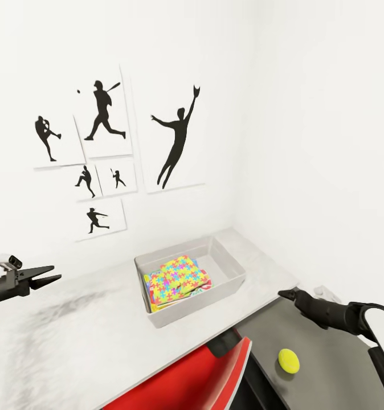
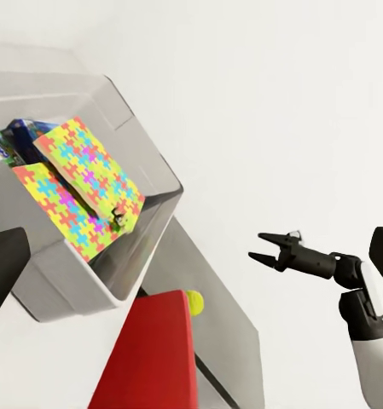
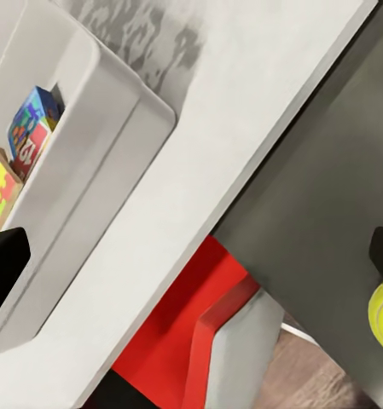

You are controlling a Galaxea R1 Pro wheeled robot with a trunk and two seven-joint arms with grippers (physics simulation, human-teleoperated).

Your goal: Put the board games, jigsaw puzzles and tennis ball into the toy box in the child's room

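The grey toy box point(image 1: 229, 261) stands on the pale table point(image 1: 72, 336) against the wall. Inside it lie bright jigsaw puzzles point(image 1: 178, 276), also seen as jigsaw puzzles point(image 2: 84, 183); a colourful board game point(image 3: 33, 123) stands on edge beside them. The yellow tennis ball point(image 1: 289, 360) rests on a dark grey surface point(image 1: 329, 370) right of the table, apart from the box. My right gripper point(image 1: 284, 294) hovers above and left of the ball, open and empty. At the far left my left gripper point(image 1: 55, 274) hangs over the table, open and empty, well clear of the box.
A red chair point(image 1: 197, 376) is tucked under the table's front edge, between the box and the ball. White walls close the corner behind and to the right, with black sports silhouettes point(image 1: 178, 136) on the back wall.
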